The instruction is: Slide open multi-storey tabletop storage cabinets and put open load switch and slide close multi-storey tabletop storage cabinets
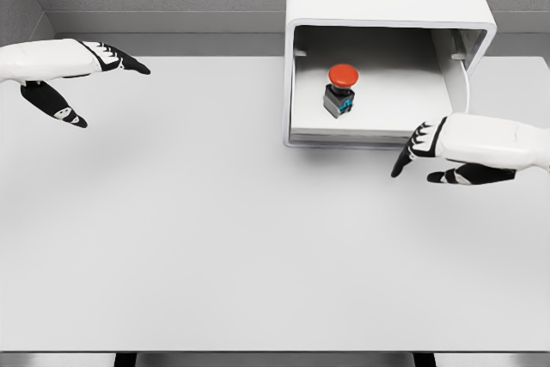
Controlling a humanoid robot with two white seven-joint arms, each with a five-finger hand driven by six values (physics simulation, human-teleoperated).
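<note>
Red-capped switch [340,89] upright in open drawer [378,131]; right hand [430,156] beside drawer front, fingers spread, empty; left hand [90,79] likewise, raised

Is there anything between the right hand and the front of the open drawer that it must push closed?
Nothing visible. The right hand is open just before the drawer front's right end, with only bare table between. The load switch sits inside.
</note>
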